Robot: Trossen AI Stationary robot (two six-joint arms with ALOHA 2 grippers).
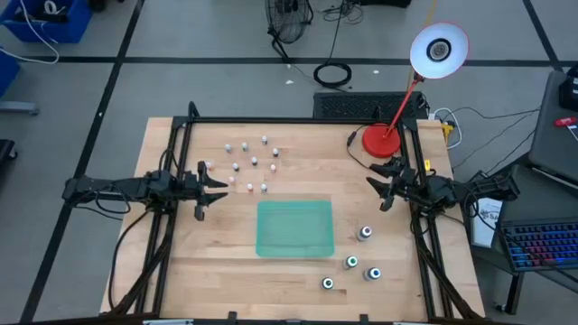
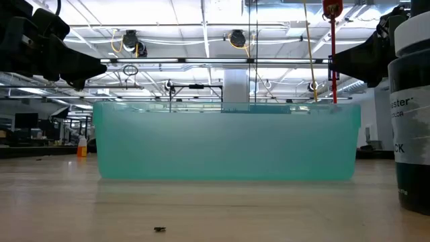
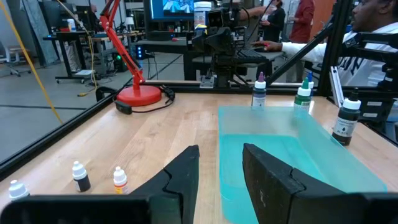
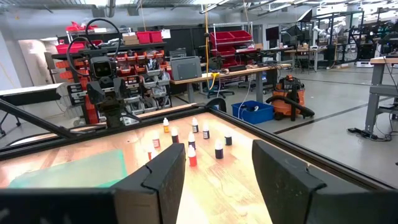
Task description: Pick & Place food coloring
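The food coloring stands upright on the table in two groups. Several tiny whitish bottles (image 1: 248, 162) are at the far left; in the right wrist view these small bottles (image 4: 193, 152) have coloured bodies. Several bigger dark bottles with green or blue tops (image 1: 361, 262) stand at the near right, and some of them (image 3: 303, 94) show beyond the tray. My left gripper (image 1: 212, 185) (image 3: 221, 177) hovers open, just near of the small bottles. My right gripper (image 1: 384, 185) (image 4: 217, 177) hovers open at the table's right, farther back than the bigger bottles.
A flat translucent green tray (image 1: 294, 227) (image 2: 228, 141) lies at the table's middle, between the two groups. A red desk lamp's base (image 1: 382, 140) sits at the far right corner. A black frame (image 1: 298, 120) edges the table. One big bottle (image 2: 410, 101) stands close to the low camera.
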